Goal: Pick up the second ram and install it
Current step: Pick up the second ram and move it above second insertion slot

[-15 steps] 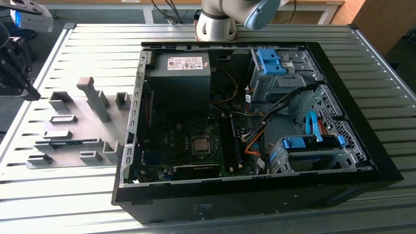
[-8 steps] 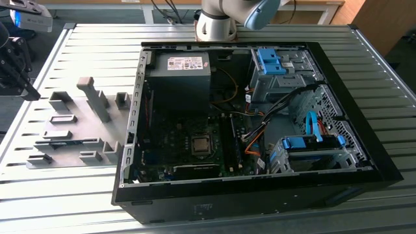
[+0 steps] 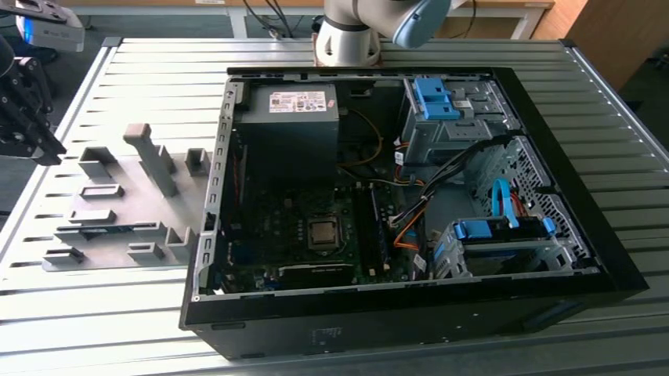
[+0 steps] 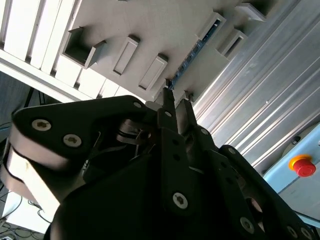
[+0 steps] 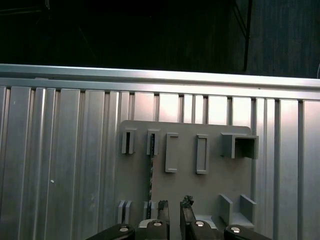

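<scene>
Black gripper (image 5: 175, 206), was it holding anything?

– Nothing. Its fingers (image 5: 163, 210) stood slightly apart, with bare fixture (image 5: 210, 190) showing between them.

– And the ram?

– The ram (image 5: 150, 175) sat on edge in that grey fixture, held between slotted blocks (image 5: 128, 141). It was just beyond the fingertips, untouched. That put it at the exterior view's left on the metal table (image 3: 94, 329), right beside the open case (image 3: 418, 337) at the right.

– What worried you?

– Alignment. In both wrist views the ram seemed to line up with one finger rather than with the gap. I judged that a straight descent might land a fingertip on the ram's top edge, or clip a block, and tip or chip it. The gap looked narrow too, so there was little room for error. A thin ram pinched off-centre could also twist in the grip.

– What couldn't you see?

– The ram's faces: edge-on, its chips and label were lost. Its near end hid behind the fingers in the second wrist view. The exterior view's left edge cut the gripper off, so I couldn't judge its height over the fixture. Farther off, the slots (image 3: 368, 227) in the case were too dark to tell whether anything sat in them.
</scene>
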Robot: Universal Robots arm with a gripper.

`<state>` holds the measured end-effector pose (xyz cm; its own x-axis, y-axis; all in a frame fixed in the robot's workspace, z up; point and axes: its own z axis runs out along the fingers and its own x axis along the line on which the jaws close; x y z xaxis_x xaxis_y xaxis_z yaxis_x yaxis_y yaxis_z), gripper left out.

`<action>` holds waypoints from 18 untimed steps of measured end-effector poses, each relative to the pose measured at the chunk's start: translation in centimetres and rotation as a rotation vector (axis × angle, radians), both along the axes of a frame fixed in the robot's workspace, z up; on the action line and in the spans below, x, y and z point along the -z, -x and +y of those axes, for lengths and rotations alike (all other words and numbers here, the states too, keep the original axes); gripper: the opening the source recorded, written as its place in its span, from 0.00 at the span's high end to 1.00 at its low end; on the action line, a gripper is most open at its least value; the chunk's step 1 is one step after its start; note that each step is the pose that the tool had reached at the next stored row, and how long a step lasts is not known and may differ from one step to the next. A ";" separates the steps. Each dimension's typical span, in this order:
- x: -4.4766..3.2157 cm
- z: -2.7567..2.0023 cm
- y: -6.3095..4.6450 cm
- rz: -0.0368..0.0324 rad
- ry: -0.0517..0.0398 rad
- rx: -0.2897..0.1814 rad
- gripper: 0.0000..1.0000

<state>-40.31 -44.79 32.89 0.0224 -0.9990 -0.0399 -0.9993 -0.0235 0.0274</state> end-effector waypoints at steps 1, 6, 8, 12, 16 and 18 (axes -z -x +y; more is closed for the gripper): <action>0.00 0.00 0.0 0.0000 0.0000 0.000 0.76; 0.00 0.00 0.0 0.0000 0.0000 0.000 0.69; 0.06 0.00 0.0 -0.0002 -0.0001 0.000 0.69; 0.64 0.00 0.0 -0.0012 0.0006 0.012 0.69; 1.31 -0.16 0.1 -0.0016 0.0014 0.027 0.69; 1.46 -0.28 0.1 -0.0018 0.0013 0.027 0.69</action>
